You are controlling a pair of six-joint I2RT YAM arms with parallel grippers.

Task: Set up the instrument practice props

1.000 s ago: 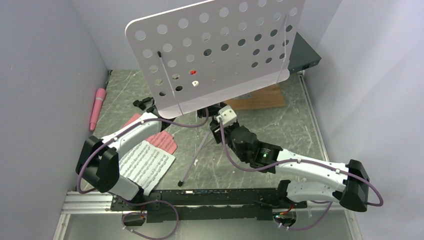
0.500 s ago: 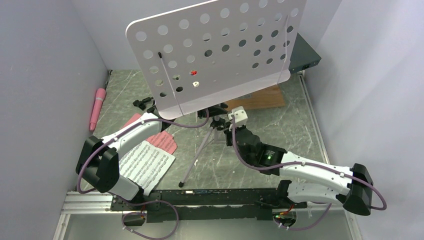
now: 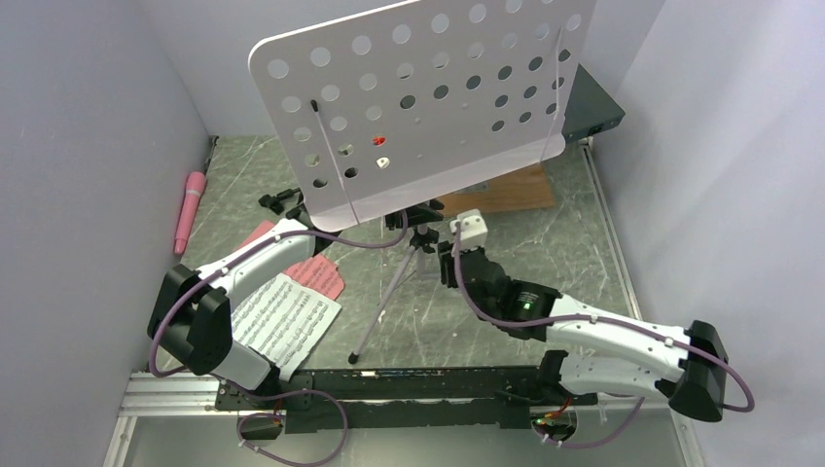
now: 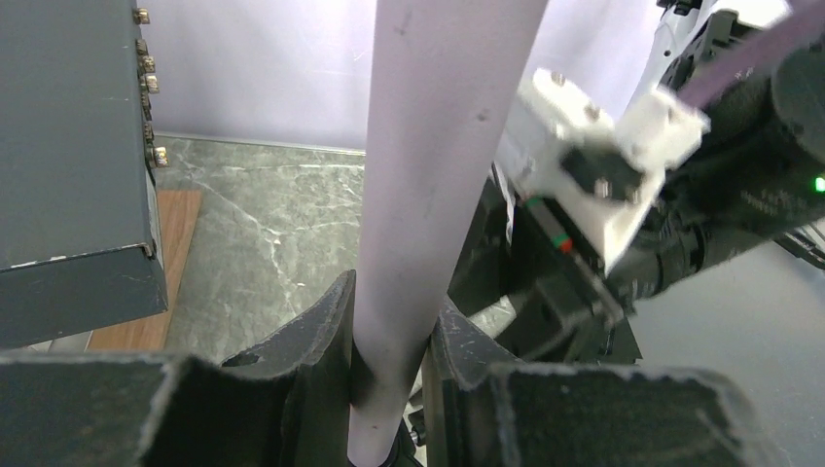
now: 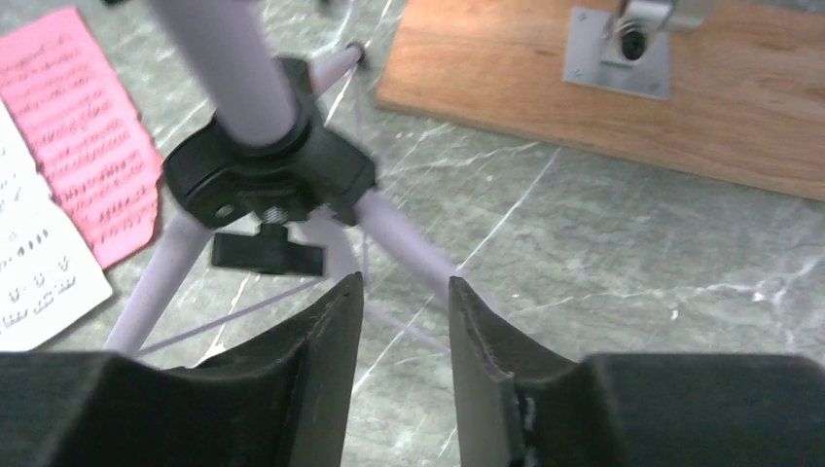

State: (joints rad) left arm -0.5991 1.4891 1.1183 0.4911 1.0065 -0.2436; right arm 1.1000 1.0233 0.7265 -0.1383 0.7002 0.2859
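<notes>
Left gripper [image 4: 389, 362]: clamped tight on the stand's pale tube [image 4: 428, 175], beneath the lavender music-stand desk [image 3: 428, 107], which is raised over the far middle of the table. Compared with 1 second ago, the desk has edged slightly right. Right gripper [image 5: 404, 302]: fingers parted, nothing between them. It has shifted right and farther and now sits just beside the black tripod [image 5: 268, 175] hub, with 1 leg running toward its gap. Music sheets [image 3: 282, 316], near left, and pink microphone [image 3: 189, 209], far left: unmoved.
</notes>
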